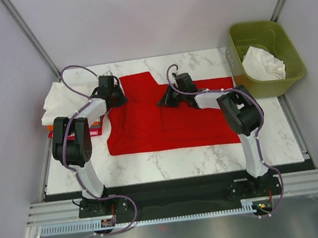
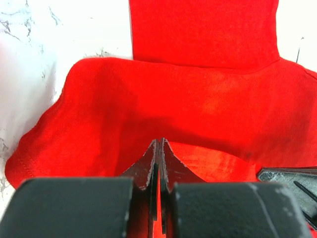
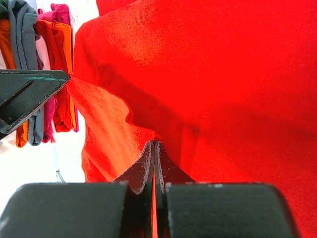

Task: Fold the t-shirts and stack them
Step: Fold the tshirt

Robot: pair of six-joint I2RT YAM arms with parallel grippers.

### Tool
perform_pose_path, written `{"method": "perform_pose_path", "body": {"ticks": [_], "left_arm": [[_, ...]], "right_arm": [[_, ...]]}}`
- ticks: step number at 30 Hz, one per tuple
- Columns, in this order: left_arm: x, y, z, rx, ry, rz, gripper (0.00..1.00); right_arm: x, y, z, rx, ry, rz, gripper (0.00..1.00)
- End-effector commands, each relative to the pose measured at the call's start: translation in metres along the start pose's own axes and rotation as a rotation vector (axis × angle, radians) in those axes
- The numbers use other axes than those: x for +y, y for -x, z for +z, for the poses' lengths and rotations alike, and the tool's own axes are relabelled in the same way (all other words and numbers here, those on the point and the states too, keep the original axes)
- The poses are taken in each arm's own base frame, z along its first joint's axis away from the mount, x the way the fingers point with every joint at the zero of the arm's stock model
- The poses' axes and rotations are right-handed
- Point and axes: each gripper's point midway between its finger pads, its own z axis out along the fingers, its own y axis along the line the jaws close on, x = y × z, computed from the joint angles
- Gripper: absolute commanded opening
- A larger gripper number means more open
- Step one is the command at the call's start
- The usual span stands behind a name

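A red t-shirt lies spread on the marble table. My left gripper is shut on a fold of the red shirt near its left upper part; in the left wrist view its tips pinch red cloth. My right gripper is shut on the red shirt near its middle; in the right wrist view its tips pinch a raised red fold. A stack of folded shirts in orange, grey and pink lies at the left, partly under my left arm.
A white cloth lies at the table's far left. A green basket at the far right holds a white shirt. The left gripper's finger shows in the right wrist view. White walls enclose the table.
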Motion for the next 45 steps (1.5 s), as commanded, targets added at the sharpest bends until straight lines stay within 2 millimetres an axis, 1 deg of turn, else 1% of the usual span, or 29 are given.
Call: {"method": "perform_pose_path", "body": {"ticks": [1,6,9,10,11,16,23,27,31,33,34,35,36,37,38,39,41,42,43,44,45], "left_arm": [[-0.015,0.021,-0.006,-0.051,-0.044,0.034,0.02],[-0.018,0.020,0.004,-0.036,-0.056,0.025,0.02],[-0.023,0.023,0.009,-0.038,-0.070,0.025,0.02],[-0.026,0.027,0.009,-0.044,-0.079,0.027,0.02],[-0.026,0.025,0.012,-0.034,-0.082,0.029,0.02],[-0.029,0.029,0.016,-0.035,-0.088,0.029,0.02],[-0.026,0.028,0.023,-0.024,-0.070,0.030,0.02],[-0.028,0.028,0.021,-0.017,-0.073,0.026,0.02],[-0.029,0.033,0.019,-0.031,-0.071,0.031,0.02],[-0.028,0.034,0.021,-0.031,-0.068,0.036,0.02],[-0.028,0.034,0.022,-0.028,-0.067,0.033,0.04],[-0.028,0.031,0.024,-0.018,-0.072,0.035,0.08],[-0.029,0.031,0.024,-0.016,-0.076,0.037,0.18],[-0.030,0.031,0.025,-0.016,-0.079,0.043,0.23],[-0.029,0.033,0.024,-0.021,-0.075,0.044,0.35],[-0.030,0.034,0.023,-0.026,-0.074,0.046,0.41],[-0.030,0.039,0.021,-0.040,-0.074,0.058,0.49],[-0.033,0.043,0.017,-0.049,-0.080,0.063,0.50],[-0.035,0.047,0.014,-0.060,-0.082,0.071,0.52],[-0.035,0.052,0.011,-0.072,-0.081,0.076,0.54],[-0.039,0.059,0.007,-0.088,-0.086,0.084,0.55]], "right_arm": [[0.021,0.015,-0.012,-0.041,0.052,-0.031,0.00],[0.012,0.018,-0.012,-0.048,0.038,-0.023,0.00],[0.009,0.018,-0.012,-0.048,0.034,-0.020,0.00],[0.007,0.018,-0.012,-0.049,0.031,-0.015,0.00],[0.006,0.018,-0.012,-0.049,0.029,-0.013,0.00],[0.007,0.021,-0.013,-0.057,0.034,-0.017,0.00],[0.009,0.028,-0.011,-0.067,0.034,-0.025,0.00],[0.013,0.030,-0.011,-0.064,0.036,-0.040,0.00],[0.013,0.031,-0.013,-0.069,0.025,-0.046,0.01],[0.011,0.031,-0.012,-0.069,0.022,-0.044,0.04],[0.010,0.030,-0.011,-0.067,0.021,-0.045,0.07],[0.008,0.029,-0.010,-0.065,0.017,-0.042,0.13],[0.007,0.031,-0.010,-0.070,0.011,-0.043,0.17],[0.007,0.031,-0.010,-0.073,0.008,-0.044,0.22],[0.006,0.033,-0.011,-0.078,0.002,-0.043,0.30],[0.008,0.037,-0.012,-0.091,-0.007,-0.057,0.33],[0.006,0.041,-0.015,-0.096,-0.044,-0.067,0.40],[0.008,0.045,-0.018,-0.107,-0.052,-0.095,0.41],[0.007,0.050,-0.020,-0.128,-0.073,-0.107,0.41],[0.009,0.053,-0.026,-0.134,-0.086,-0.117,0.41],[0.009,0.057,-0.030,-0.148,-0.100,-0.133,0.40]]}}
